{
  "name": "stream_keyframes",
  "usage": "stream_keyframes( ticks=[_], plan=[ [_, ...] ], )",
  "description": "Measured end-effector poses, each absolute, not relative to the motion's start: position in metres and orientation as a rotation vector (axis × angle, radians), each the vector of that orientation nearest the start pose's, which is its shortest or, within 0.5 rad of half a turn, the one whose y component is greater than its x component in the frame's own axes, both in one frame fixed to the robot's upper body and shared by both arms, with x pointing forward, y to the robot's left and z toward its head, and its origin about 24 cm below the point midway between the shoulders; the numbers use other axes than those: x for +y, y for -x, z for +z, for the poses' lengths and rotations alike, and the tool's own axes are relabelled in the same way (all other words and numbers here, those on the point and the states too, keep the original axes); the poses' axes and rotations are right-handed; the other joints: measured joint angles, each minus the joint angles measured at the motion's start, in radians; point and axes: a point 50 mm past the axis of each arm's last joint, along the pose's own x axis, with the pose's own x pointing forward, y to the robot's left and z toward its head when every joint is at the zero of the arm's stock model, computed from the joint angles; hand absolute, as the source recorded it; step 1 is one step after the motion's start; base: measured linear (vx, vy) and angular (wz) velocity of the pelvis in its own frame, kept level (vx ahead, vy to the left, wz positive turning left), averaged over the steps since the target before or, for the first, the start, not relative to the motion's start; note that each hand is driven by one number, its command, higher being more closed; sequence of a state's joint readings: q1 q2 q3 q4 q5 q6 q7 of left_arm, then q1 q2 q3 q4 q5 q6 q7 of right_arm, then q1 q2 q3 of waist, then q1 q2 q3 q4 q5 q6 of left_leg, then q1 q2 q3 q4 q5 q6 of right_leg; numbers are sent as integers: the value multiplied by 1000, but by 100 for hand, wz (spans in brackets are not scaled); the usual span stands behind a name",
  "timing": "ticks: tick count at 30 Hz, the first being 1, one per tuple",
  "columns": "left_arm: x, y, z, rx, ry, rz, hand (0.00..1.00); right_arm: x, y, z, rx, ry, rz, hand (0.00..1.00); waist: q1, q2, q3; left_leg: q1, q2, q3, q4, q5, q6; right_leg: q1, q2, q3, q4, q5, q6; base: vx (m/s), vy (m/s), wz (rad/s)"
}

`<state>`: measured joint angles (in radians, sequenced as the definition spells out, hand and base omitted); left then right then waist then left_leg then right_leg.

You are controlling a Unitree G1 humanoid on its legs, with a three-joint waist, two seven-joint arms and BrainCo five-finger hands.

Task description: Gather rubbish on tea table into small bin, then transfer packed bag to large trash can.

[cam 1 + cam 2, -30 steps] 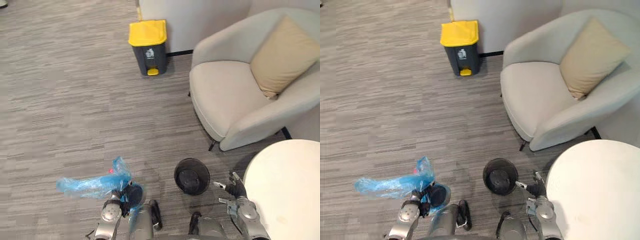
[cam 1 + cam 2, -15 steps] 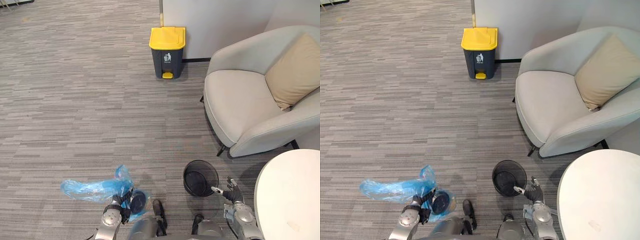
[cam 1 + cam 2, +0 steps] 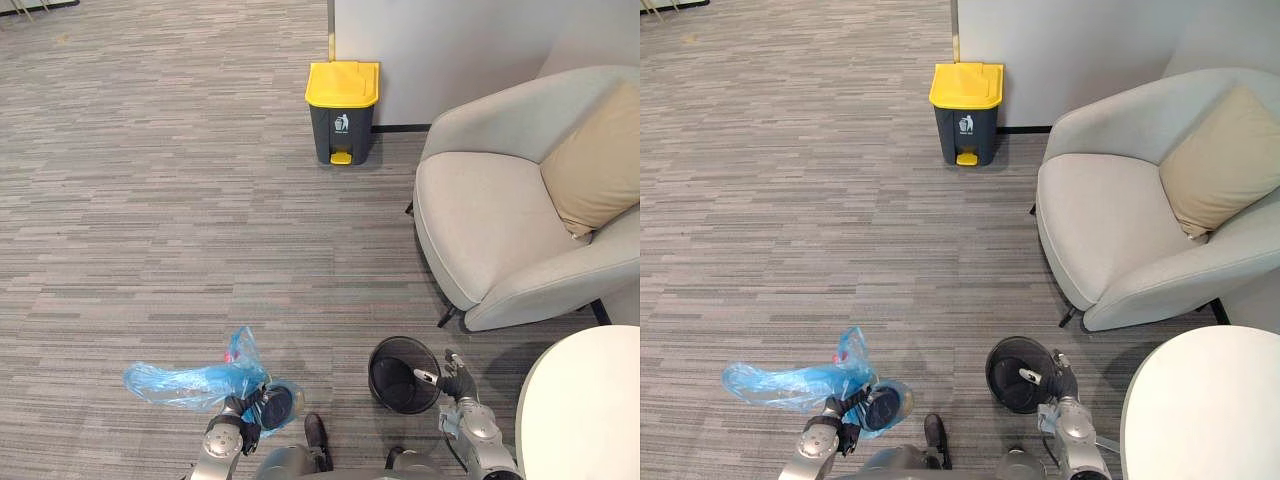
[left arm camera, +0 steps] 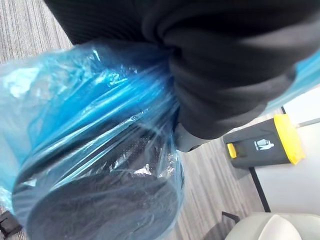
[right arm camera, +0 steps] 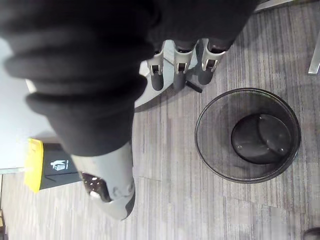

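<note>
Plastic gathered in the left hand (image 3: pixel 240 420) is the packed blue bag (image 3: pixel 185 380). The fingers are curled into its bunched neck. The bag's long axis runs sideways, out to the robot's left, with a dark round lump showing through the film close to the grip. On the other side the right hand (image 3: pixel 452 384) hangs just beside the rim of the small bin (image 3: pixel 402 350), fingers (image 5: pixel 175 70) loosely straight and holding nothing. The white tea table (image 3: pixel 590 400) lies just beyond it to the right. Well ahead, across bare carpet, stands the large trash can (image 3: pixel 343 98) with its yellow lid down and the pedal facing this way. From the bag-carrying hand it lies forward and somewhat to the right, so the left arm seems the one to deliver.
</note>
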<state>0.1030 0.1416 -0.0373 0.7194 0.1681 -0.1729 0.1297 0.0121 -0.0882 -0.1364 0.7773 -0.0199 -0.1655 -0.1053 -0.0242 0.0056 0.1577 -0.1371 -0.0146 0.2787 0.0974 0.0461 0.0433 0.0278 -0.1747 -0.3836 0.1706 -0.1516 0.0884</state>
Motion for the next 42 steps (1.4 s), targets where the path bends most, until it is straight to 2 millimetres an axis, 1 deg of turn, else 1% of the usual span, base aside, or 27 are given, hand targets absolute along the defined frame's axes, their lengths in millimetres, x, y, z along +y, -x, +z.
stream_keyframes(
  ticks=[1, 3, 4, 5, 6, 7, 8, 9, 10, 11, 12, 13, 15, 17, 19, 24, 29, 32, 34, 35, 36, 37, 38, 39, 40, 41, 42],
  plan=[
    [196, -167, -108, 620, -333, 63, 100, -210, -183, -106, 624, 98, -255, 0, -1, -1, 1, -47, 9, -11, 61, 0, -1, -3, 0, -26, 2, 3, -4, -17, -46, 62],
    [196, -166, -108, 620, -333, 62, 100, -210, -187, -105, 620, 106, -247, 0, 5, -1, 0, -81, 22, -11, 106, 6, -9, -11, 5, -39, 18, 3, -5, -70, -43, 45],
    [195, -166, -108, 621, -335, 57, 100, -210, -189, -104, 617, 111, -243, 0, 8, 0, 0, -89, 25, -11, 109, 13, -19, -15, 6, -44, 21, 4, -9, -107, -41, 38],
    [191, -168, -108, 614, -340, 37, 100, -211, -193, -101, 603, 117, -243, 0, 10, -1, -2, -92, 22, -16, 72, 46, -53, -20, -2, -61, 11, 13, -22, -116, -18, 29],
    [189, -170, -107, 606, -342, 24, 100, -209, -197, -99, 591, 113, -243, 0, 11, -11, -3, -84, 34, 44, 101, -16, -10, -30, -16, -83, -7, 17, -30, -56, -12, 26],
    [187, -168, -108, 613, -336, 22, 100, -210, -199, -97, 582, 115, -244, 0, 5, -5, -4, -62, 79, 116, 188, -114, -5, -27, -17, -85, 0, 19, -28, -10, 9, 17],
    [186, -168, -108, 612, -334, 21, 100, -211, -199, -97, 581, 116, -248, 0, -2, -1, -3, -43, 100, 139, 196, -123, -15, -22, -17, -91, 3, 20, -26, 18, 60, 36],
    [185, -169, -108, 611, -330, 20, 100, -214, -195, -98, 586, 115, -266, 0, -24, 19, -10, 3, 98, 128, 119, -132, -54, -14, -11, -110, 3, 26, -17, -5, 97, 37],
    [187, -174, -105, 597, -338, 22, 100, -215, -190, -101, 608, 102, -294, 0, -21, 5, -8, 41, 71, 131, 35, -88, -44, -17, -18, -109, -3, 38, -14, -75, 124, 31],
    [188, -176, -104, 591, -343, 21, 100, -214, -187, -103, 616, 97, -295, 0, -20, -4, -9, 57, 56, 130, -7, -63, -46, -18, -21, -109, -7, 46, -9, -126, 82, 15],
    [189, -177, -103, 588, -347, 20, 100, -212, -183, -106, 628, 92, -294, 0, -22, -9, -11, 75, 33, 123, -69, -29, -35, -18, -20, -107, -18, 49, -6, -151, 69, 15],
    [188, -177, -103, 588, -346, 19, 100, -212, -182, -106, 632, 92, -295, 0, -22, -8, -10, 80, 27, 119, -90, -16, -31, -19, -22, -108, -19, 53, 0, -163, 67, 15],
    [189, -174, -105, 596, -345, 20, 100, -211, -181, -108, 643, 93, -288, 0, -23, -3, -9, 101, 12, 118, -163, 31, -21, -32, -22, -103, -16, 64, -2, -162, 76, 3],
    [189, -169, -107, 612, -344, 22, 100, -210, -179, -109, 650, 93, -287, 0, -24, 1, -8, 110, 9, 117, -194, 51, -14, -35, -18, -103, -15, 66, -6, -145, 41, 1],
    [190, -164, -111, 633, -344, 22, 100, -210, -178, -110, 657, 93, -287, 0, -22, 2, -9, 118, 10, 120, -200, 51, -14, -33, -17, -95, -14, 64, -12, -122, 10, -6],
    [191, -158, -115, 657, -345, 27, 100, -210, -176, -112, 670, 105, -281, 0, -24, 19, -12, 118, 14, 123, -200, 48, -18, -37, -6, -69, -17, 63, -11, -70, -3, -3],
    [192, -151, -119, 689, -344, 32, 100, -209, -176, -113, 673, 116, -271, 0, -16, 17, -11, 114, 10, 118, -200, 42, -10, -35, -10, -76, -19, 62, -9, 19, -8, 6],
    [196, -145, -121, 708, -337, 54, 100, -208, -177, -113, 674, 122, -262, 0, -15, 13, -10, 112, -2, 103, -194, 36, -1, -34, -23, -89, -6, 51, 7, 109, -8, 18],
    [200, -141, -123, 722, -333, 71, 100, -208, -176, -114, 680, 122, -262, 0, -15, 6, -8, 106, -18, 82, -176, 22, 17, -33, -48, -108, 30, 39, 22, 151, -12, 29],
    [201, -141, -123, 722, -332, 78, 100, -208, -175, -115, 688, 122, -262, 0, -13, -3, -3, 96, -25, 74, -146, 1, 23, -34, -67, -118, 59, 25, 31, 160, -4, 55],
    [202, -142, -122, 718, -335, 81, 100, -208, -173, -116, 702, 122, -259, 0, -9, -23, 10, 69, -41, 41, -79, -52, 35, -39, -110, -118, 147, -11, 40, 142, 3, 60],
    [201, -142, -122, 719, -333, 79, 100, -209, -173, -117, 704, 123, -259, 0, -11, -23, 11, 61, -45, 22, -53, -72, 48, -57, -124, -89, 205, -15, 31, 178, 35, 80],
    [201, -143, -122, 716, -333, 76, 100, -209, -172, -117, 712, 123, -259, 0, -17, -20, 12, 59, -45, -19, -8, -98, 59, -119, -132, 17, 356, -5, 1, 140, 43, 74],
    [202, -144, -121, 711, -336, 77, 100, -208, -170, -118, 716, 122, -258, 0, -19, -19, 14, 54, -42, -45, 14, -110, 63, -150, -127, 75, 428, 9, -25, 263, 19, 108],
    [204, -152, -117, 688, -345, 82, 100, -207, -167, -120, 726, 127, -248, 0, -20, -10, 24, 41, -32, -96, 60, -135, 73, -199, -78, 189, 495, -64, -15, 234, -25, 101],
    [207, -156, -115, 675, -352, 87, 100, -206, -168, -120, 725, 133, -236, 0, -15, -28, 25, 41, -31, -121, 78, -144, 78, -230, -48, 235, 524, -98, -17, 247, -56, 113],
    [210, -158, -113, 671, -354, 99, 100, -203, -172, -118, 717, 136, -223, 0, -14, -22, 39, 43, -33, -152, 96, -160, 78, -278, -20, 257, 541, -120, -20, 147, -49, 76]
  ],
)
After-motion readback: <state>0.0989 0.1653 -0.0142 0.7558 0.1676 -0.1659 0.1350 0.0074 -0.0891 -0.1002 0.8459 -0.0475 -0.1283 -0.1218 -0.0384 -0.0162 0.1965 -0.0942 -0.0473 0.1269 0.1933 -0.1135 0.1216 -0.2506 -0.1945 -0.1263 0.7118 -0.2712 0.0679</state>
